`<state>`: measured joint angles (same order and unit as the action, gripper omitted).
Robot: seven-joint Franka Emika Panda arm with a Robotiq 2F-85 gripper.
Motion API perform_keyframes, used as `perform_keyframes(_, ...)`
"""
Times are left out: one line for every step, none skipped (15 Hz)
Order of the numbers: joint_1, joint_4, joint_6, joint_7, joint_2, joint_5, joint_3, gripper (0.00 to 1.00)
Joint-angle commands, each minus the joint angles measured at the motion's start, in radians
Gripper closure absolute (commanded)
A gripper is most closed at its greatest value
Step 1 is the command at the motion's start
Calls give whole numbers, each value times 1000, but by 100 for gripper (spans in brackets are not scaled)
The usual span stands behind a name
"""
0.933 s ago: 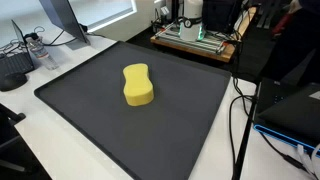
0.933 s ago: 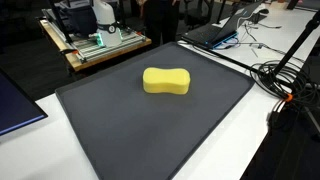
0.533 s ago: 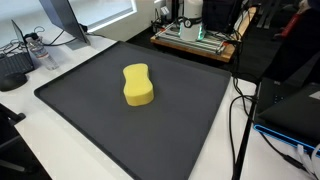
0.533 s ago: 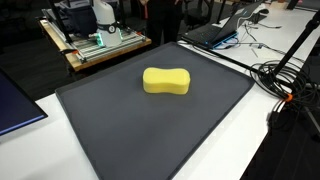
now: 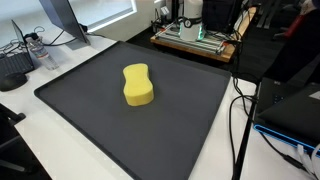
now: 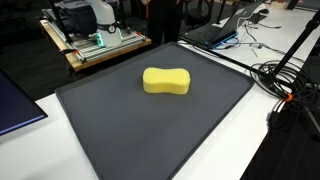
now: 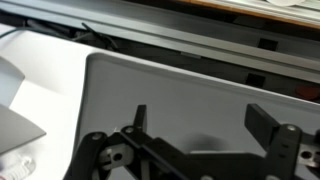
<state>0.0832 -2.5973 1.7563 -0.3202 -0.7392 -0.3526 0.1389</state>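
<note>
In the wrist view the gripper (image 7: 200, 135) is released, its two dark fingers (image 7: 265, 122) standing wide apart with nothing between them, above a bare stretch of the grey mat (image 7: 180, 90). A rounded corner of the mat lies just ahead and to one side, with white table (image 7: 40, 60) beyond it. The gripper does not show in either exterior view.

The yellow sponge (image 5: 138, 85) (image 6: 166, 81) lies flat near the middle of the mat (image 5: 185, 115) (image 6: 140, 130), well apart from every edge, with open mat all around it. Off the mat, cables (image 5: 240, 110) (image 6: 285, 80) run close beside one edge, and a laptop (image 6: 215, 30) sits near a far corner. A wooden board (image 5: 190, 42) (image 6: 95, 52) behind the far edge carries equipment with a green glow.
</note>
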Motion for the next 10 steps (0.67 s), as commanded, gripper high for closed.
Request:
perform_keyframes(-141, 74, 46, 20, 36, 52, -108, 0)
perform_keyframes(-178, 91, 76, 15, 49, 58, -133, 0)
perform_keyframes(-215, 105, 108, 12, 63, 64, -159, 0)
perform_keyframes(-248, 118, 140, 5, 79, 68, -183, 0)
perform_keyframes(-277, 128, 176, 5, 100, 66, -211, 0)
perform_keyframes(-299, 143, 205, 7, 122, 70, -230, 0)
perform_keyframes(-316, 155, 235, 18, 153, 54, -263, 0)
perform_keyframes(-325, 170, 256, 25, 186, 38, -290, 0)
perform_keyframes(-337, 184, 269, 6, 214, 33, -303, 0)
perform_keyframes(-324, 138, 246, 18, 140, 49, -283, 0)
